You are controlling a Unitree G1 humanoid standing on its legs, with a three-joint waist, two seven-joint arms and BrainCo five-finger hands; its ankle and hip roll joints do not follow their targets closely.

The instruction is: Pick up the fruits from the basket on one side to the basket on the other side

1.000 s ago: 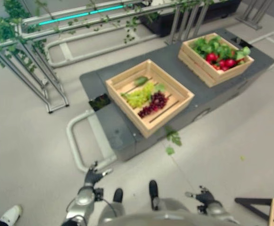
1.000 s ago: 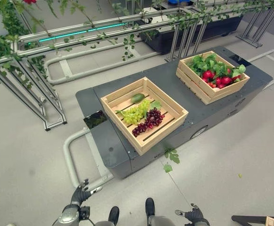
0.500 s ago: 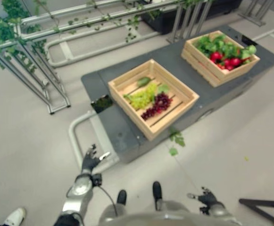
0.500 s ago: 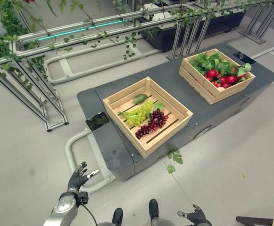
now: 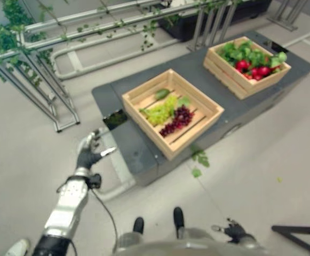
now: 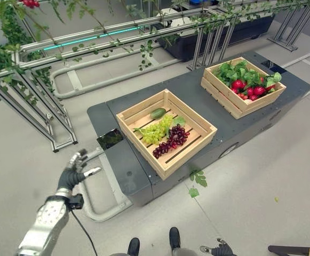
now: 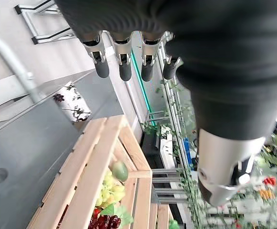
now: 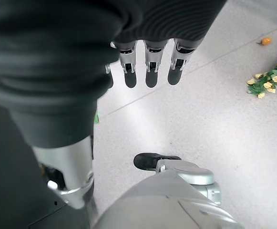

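Note:
A near wooden crate (image 6: 166, 131) on the grey platform holds green grapes (image 6: 153, 130), dark purple grapes (image 6: 171, 138) and a green fruit (image 6: 157, 113). A far wooden crate (image 6: 242, 86) at the platform's right end holds red fruits (image 6: 236, 84) among green leaves. My left hand (image 6: 72, 170) is raised and open, left of the platform and well short of the near crate. The left wrist view shows that crate's rim (image 7: 88, 171) past the straight fingers (image 7: 124, 62). My right hand (image 5: 234, 231) hangs low by my side, open, holding nothing.
The grey platform (image 6: 125, 168) has a curved metal rail (image 6: 93, 204) at its left end. Metal racks with green vines (image 6: 32, 80) stand at the left and along the back. Loose leaves (image 6: 196, 184) lie on the floor in front of the platform.
My left arm has risen and reached forward, from low by my side up to beside the platform's left end. The right hand stays low.

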